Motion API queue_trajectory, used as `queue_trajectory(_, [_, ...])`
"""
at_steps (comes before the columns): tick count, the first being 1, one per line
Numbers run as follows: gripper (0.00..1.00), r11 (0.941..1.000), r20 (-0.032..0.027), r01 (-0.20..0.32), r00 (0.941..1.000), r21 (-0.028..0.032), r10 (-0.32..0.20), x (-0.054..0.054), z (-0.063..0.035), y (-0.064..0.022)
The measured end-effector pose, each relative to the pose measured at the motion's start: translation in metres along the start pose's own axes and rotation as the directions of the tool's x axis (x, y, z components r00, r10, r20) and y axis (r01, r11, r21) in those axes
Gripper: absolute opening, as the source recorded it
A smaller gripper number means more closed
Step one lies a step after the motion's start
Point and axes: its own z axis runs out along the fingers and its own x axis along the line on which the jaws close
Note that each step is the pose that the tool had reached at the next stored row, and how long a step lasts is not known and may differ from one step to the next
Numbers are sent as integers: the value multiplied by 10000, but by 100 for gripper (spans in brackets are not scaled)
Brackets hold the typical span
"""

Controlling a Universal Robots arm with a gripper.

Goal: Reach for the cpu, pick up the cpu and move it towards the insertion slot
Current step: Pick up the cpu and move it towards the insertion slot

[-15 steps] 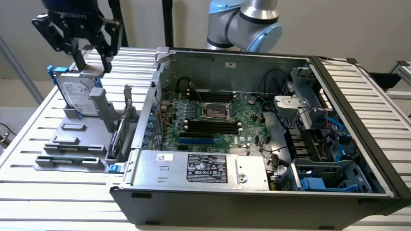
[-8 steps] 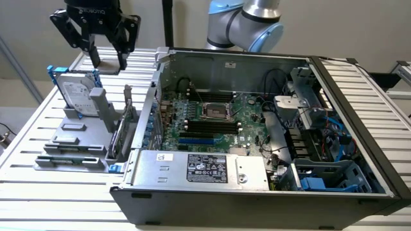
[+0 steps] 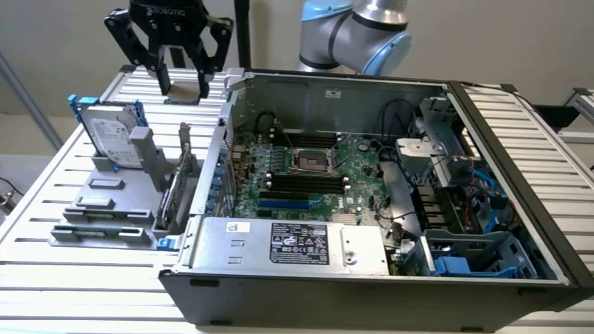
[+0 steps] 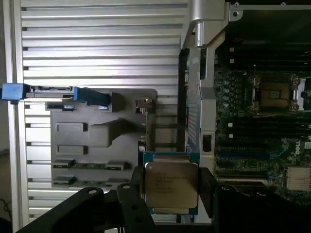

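Black gripper (image 4: pixel 171 190) fingers (image 4: pixel 206 187) clamped the small square silvery-topped cpu (image 4: pixel 171 187) aloft beside the open grey computer case (image 3: pixel 371 292), well apart from the silver-framed insertion slot (image 3: pixel 314 160) (judged best carried level, grip steady, clearing the case wall).

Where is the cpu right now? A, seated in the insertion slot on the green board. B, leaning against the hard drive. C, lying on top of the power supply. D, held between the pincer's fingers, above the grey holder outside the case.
D: the wrist view shows the cpu gripped between the pincer fingers, and the exterior view shows the pincer raised outside the case, while the insertion slot sits bare.
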Motion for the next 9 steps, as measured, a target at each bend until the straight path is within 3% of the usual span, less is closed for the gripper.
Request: queue_trajectory(9, [55,10000,-2,0,10000,-19,0,-407,-13,6])
